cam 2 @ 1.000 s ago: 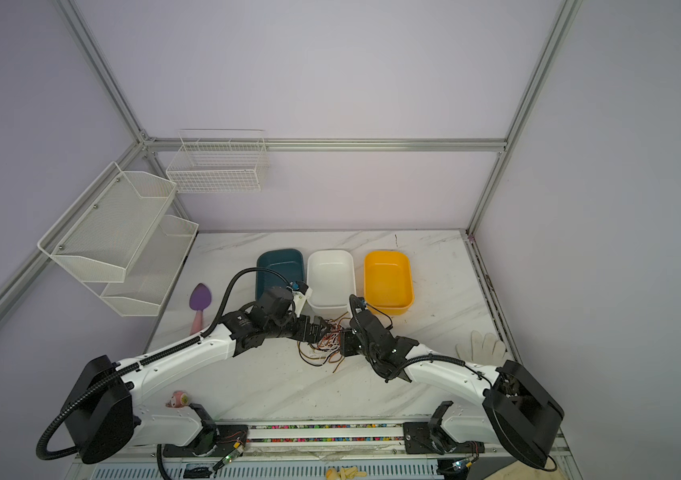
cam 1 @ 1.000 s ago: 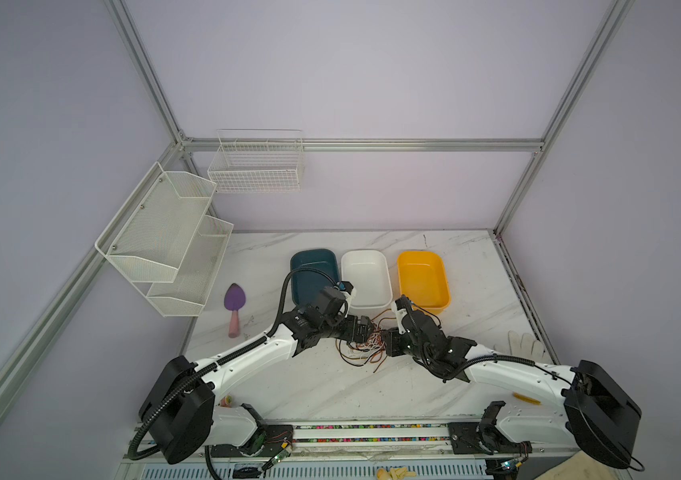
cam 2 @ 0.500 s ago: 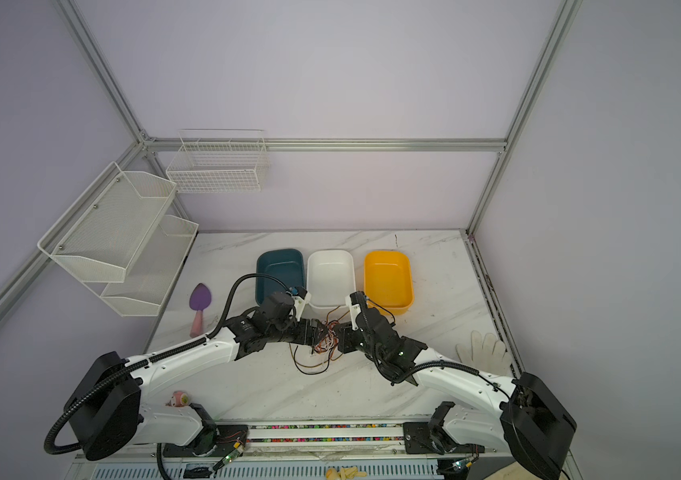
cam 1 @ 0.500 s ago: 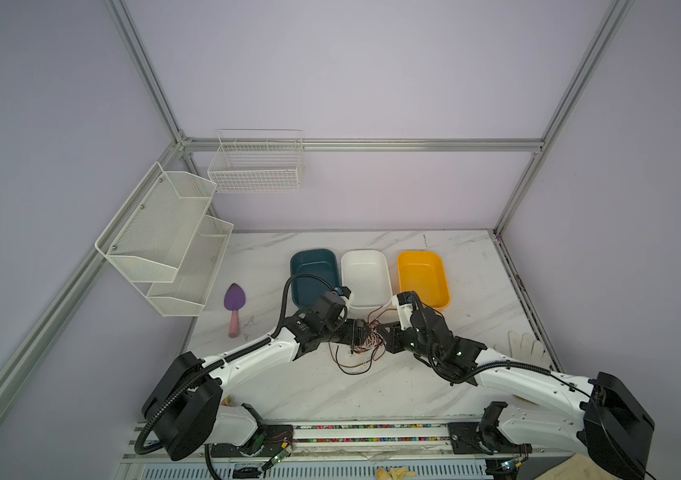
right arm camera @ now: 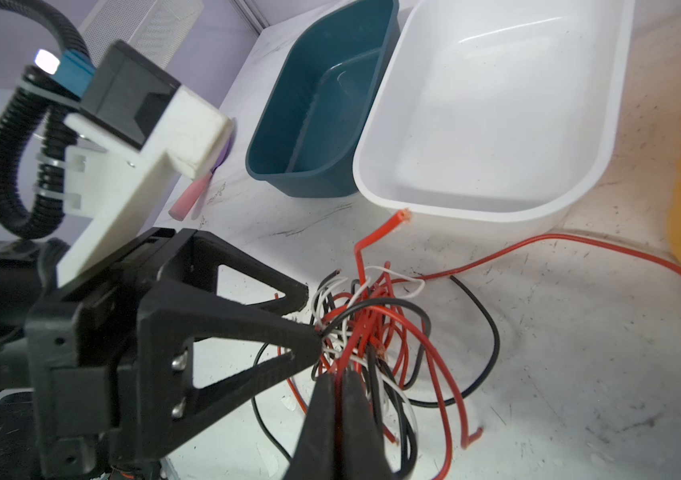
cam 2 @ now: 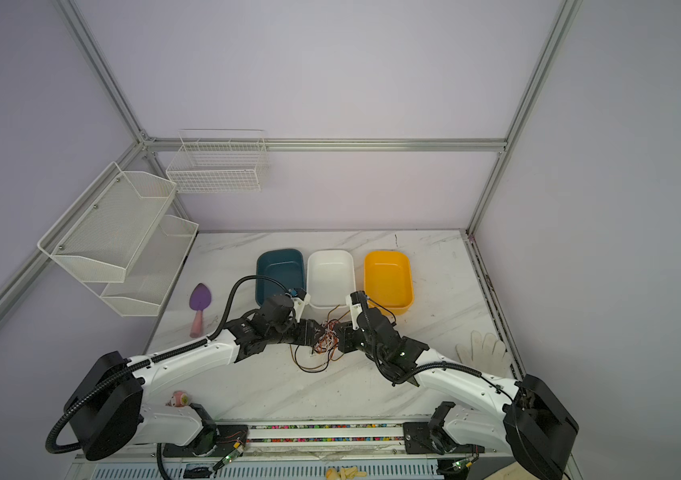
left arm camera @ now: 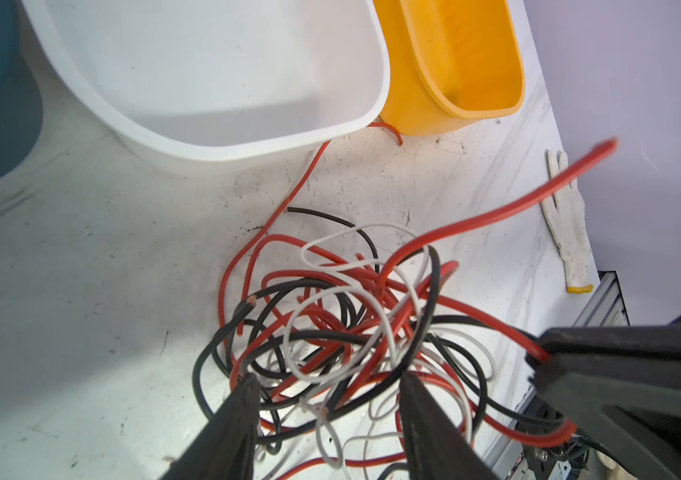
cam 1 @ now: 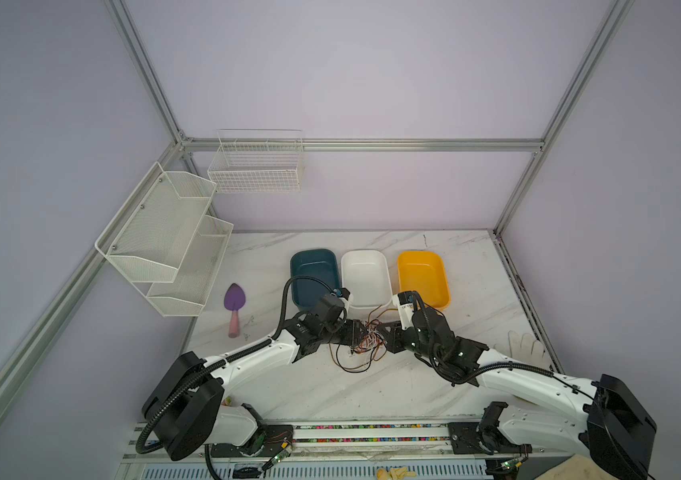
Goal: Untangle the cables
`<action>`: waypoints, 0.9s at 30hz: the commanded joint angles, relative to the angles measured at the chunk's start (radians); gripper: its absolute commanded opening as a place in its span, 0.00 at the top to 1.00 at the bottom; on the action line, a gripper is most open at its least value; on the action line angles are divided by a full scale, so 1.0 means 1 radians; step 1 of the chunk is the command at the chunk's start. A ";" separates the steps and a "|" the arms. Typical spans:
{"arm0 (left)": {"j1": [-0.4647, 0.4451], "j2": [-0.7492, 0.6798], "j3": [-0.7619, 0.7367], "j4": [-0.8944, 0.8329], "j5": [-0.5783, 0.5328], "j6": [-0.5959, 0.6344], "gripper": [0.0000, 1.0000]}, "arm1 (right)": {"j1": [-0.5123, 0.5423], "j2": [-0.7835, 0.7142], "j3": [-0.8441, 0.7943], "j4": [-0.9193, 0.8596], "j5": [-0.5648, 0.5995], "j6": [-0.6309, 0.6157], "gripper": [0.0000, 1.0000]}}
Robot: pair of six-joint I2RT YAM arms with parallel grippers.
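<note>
My left gripper point(left arm camera: 329, 377) sits with its jaws partly apart, straddling the near side of the heap. Strands run between the fingers, but nothing looks clamped. My right gripper point(right arm camera: 338, 374) is clenched, jaws pressed together on a red strand point(left arm camera: 492, 327) that runs fairly straight out of the knot.

The thin, flexible cables point(cam 1: 365, 337), insulated in red, black and white, lie in one loose knotted heap on the white marble-patterned worktop point(cam 1: 330, 386). The heap is between the two grippers and just in front of the white plastic tub point(left arm camera: 247, 147). One long red tail trails off to the foot of the yellow plastic tub point(left arm camera: 426, 116).

I expect these to be very light, limp and a little springy, with smooth insulation that may slide through a soft pinch. Pulling on the middle of a loop would likely drag the whole heap along or tighten it. I'd rather take one strand close to a free end, such as the black end with the bare copper tip point(left arm camera: 247, 305) standing clear of the pile, and pin the bulk with the other side.
</note>
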 commanded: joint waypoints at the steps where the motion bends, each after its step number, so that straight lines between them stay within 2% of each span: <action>1: -0.004 0.005 -0.049 0.047 0.012 -0.002 0.51 | 0.006 -0.041 -0.011 0.026 -0.017 -0.024 1.00; 7: -0.004 0.014 -0.053 0.064 0.014 -0.005 0.56 | 0.007 -0.063 -0.008 0.019 -0.026 -0.035 1.00; 27: -0.003 0.040 -0.062 0.065 -0.011 0.007 0.96 | 0.006 -0.136 0.094 -0.108 0.049 -0.094 1.00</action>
